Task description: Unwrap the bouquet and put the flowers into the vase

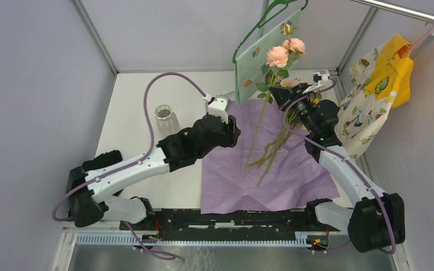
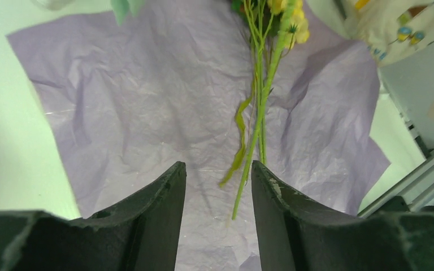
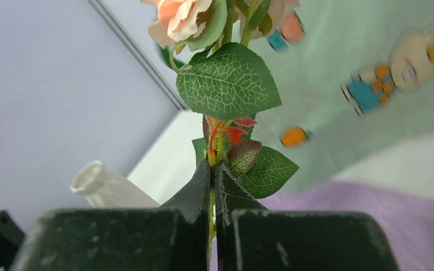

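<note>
- The flowers [image 1: 278, 56] are a spray of peach-pink roses on long green stems, held nearly upright over the far right part of the table [image 1: 130, 118]. The blooms are at the top, in front of the hanging cloth.
- The right claw [image 1: 286, 94] is clamped tight on the stems just below the leaves. In the right wrist view its two fingers meet on a thin green stem [image 3: 215, 169], with a broad veined leaf and a rose just above them.
- The long bare stems trail down and toward the near side over the purple wrapping paper [image 1: 231, 180], which lies spread flat and creased. I cannot tell whether the stem tips touch the sheet.
- The left claw [image 1: 233, 133] hangs over the paper's left part, well apart from the flowers. Its jaws stand apart with nothing between them [image 2: 218, 169]. From its own camera the stem ends show farther off, beyond the gap.
- The white ribbed vase [image 1: 164, 117] stands upright and unfilled on bare table, left of the paper and behind the left arm.
- A mint-green patterned cloth [image 1: 263, 53] hangs on a green hanger behind the roses, and a yellow and cream garment [image 1: 381, 84] hangs at the right.
</note>
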Robot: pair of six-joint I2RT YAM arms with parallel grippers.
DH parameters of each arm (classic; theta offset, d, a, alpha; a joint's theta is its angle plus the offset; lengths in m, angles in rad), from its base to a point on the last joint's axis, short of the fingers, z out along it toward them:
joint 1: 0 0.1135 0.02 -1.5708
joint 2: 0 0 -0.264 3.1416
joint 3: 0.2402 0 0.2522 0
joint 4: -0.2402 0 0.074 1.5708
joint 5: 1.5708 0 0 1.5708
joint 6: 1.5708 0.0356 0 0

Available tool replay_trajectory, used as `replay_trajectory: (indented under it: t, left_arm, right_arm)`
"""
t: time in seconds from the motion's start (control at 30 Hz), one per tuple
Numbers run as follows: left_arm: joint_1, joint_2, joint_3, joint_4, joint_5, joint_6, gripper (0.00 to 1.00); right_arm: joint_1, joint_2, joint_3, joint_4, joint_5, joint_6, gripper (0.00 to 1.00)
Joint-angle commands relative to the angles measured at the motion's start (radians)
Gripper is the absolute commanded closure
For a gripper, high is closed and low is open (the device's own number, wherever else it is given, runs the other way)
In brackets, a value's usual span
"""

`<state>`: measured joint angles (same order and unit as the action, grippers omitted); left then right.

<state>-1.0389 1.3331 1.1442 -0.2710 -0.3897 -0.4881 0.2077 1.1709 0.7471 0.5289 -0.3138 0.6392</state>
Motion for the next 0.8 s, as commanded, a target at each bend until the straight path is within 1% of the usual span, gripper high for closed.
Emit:
replay_trajectory:
  t: [0.0,0.13,0.3,0.47,0.6,0.77]
  left_arm:
    - [0.004,-0.175,0.032,-0.022,-0.091,0.034,0.46]
    - [0.005,-0.310,0.047,-0.054,-0.153,0.050,0.43]
    - [0.004,-0.436,0.042,-0.083,-0.233,0.063,0.41]
    - [0.004,-0.514,0.037,-0.145,-0.338,0.034,0.38]
    - [0.004,-0.587,0.013,-0.164,-0.376,0.019,0.37]
    - [0.004,-0.646,0.005,-0.210,-0.411,0.016,0.37]
  right_arm:
    - [0.020,-0.105,-0.002,0.294,-0.075,0.051,1.00]
    - [0.095,-0.139,0.038,0.420,-0.081,0.035,1.00]
    - [0.244,-0.078,0.168,0.514,-0.076,-0.040,1.00]
    - [0.347,0.083,0.346,0.580,-0.094,-0.047,1.00]
    - [0.404,0.227,0.506,0.620,-0.105,-0.061,1.00]
    - [0.439,0.411,0.682,0.731,-0.099,0.015,1.00]
